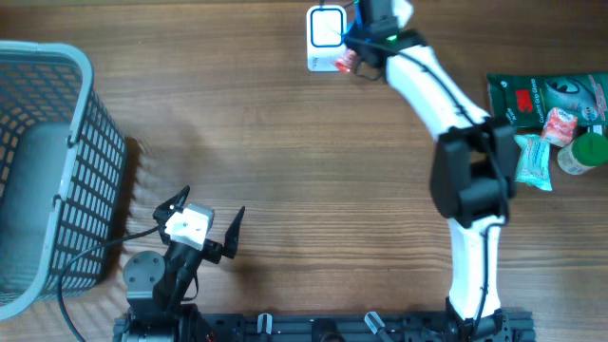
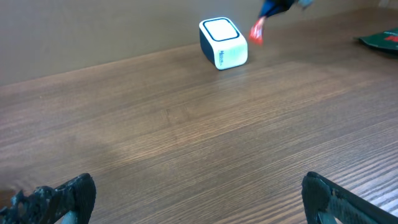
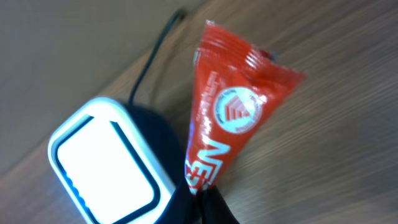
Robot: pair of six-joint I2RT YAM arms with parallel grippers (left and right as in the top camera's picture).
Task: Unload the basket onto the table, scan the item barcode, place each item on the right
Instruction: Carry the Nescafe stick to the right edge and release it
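my right gripper (image 1: pixel 353 59): shut tight on the red packet (image 3: pixel 230 124)
red packet: beside the scanner (image 3: pixel 102 158), not over its window, pointing back toward me
my left gripper (image 1: pixel 204 215): wide open, far off

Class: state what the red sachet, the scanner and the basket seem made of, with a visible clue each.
Red sachet: probably glossy plastic film; it crinkles and shines. Scanner: seemingly smooth hard plastic, white shell. Basket: likely moulded grey plastic; regular lattice walls.

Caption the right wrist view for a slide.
Right tool holds a red sachet beside the white barcode scanner.
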